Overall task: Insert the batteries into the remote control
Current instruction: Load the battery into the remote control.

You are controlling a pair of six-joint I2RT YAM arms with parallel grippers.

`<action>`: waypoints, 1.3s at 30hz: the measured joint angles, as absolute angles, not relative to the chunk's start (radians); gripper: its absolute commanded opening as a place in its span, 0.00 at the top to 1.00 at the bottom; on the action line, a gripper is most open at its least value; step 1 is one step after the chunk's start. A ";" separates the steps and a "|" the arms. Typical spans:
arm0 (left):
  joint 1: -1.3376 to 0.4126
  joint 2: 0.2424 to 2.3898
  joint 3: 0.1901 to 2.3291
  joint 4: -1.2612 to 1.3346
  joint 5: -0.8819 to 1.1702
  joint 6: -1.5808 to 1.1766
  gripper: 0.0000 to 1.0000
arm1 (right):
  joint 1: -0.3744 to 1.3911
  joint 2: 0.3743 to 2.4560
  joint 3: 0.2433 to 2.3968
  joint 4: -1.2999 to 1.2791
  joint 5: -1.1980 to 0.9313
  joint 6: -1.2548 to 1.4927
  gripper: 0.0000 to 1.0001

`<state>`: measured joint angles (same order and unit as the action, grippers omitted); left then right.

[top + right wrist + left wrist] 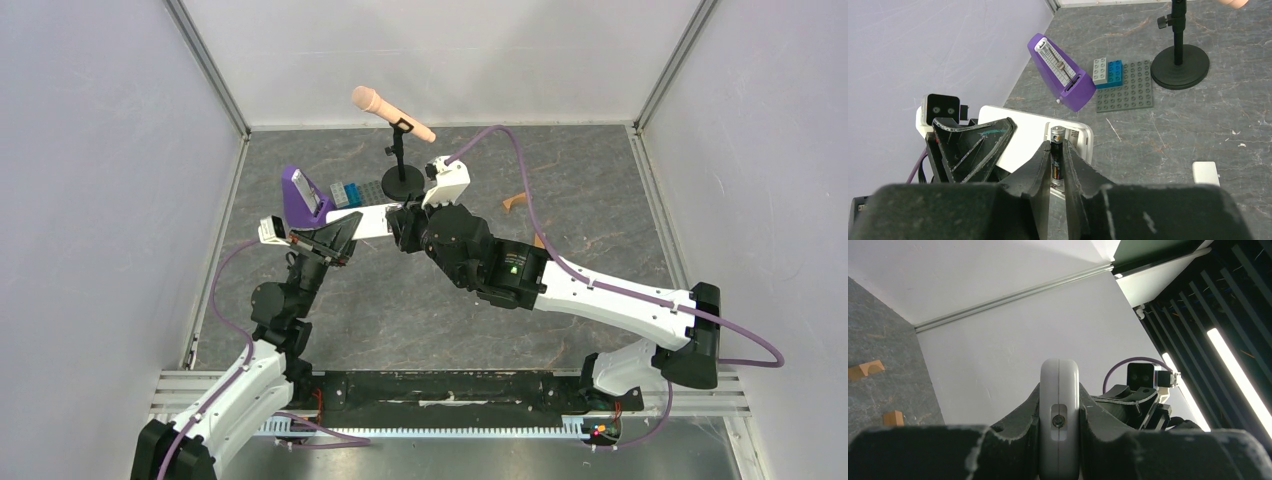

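Observation:
My left gripper (338,238) is shut on the white remote control (372,220) and holds it above the table. The left wrist view shows the remote end-on (1059,405), pinched between the two jaws. My right gripper (405,226) is shut on a thin dark battery (1056,156). It holds the battery at the open compartment at the end of the remote (1020,135). A second battery does not show. The left gripper (973,145) grips the remote's other end.
A purple stand with a grey slab (1063,72) and a grey brick plate with blue and grey bricks (1125,85) stand behind the remote. A black microphone stand (403,180) is at the back. A small white piece (1205,172) lies to the right. Tan wooden blocks (515,201) lie far right.

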<state>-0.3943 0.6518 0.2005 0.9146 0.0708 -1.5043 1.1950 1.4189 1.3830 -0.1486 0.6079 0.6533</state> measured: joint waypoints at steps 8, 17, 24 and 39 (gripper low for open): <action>-0.394 0.651 0.192 0.914 0.068 -1.505 0.98 | 1.196 1.419 1.383 -0.144 0.599 0.669 0.64; -0.394 0.627 0.188 0.924 0.054 -1.512 0.98 | 1.192 1.372 1.382 -0.146 0.566 0.710 0.49; -0.394 0.620 0.188 0.937 0.056 -1.511 0.98 | 1.108 1.268 1.331 -0.138 0.388 0.828 0.19; -0.394 0.628 0.189 0.949 0.085 -1.509 0.98 | 1.047 1.174 1.104 -0.001 0.124 1.195 0.02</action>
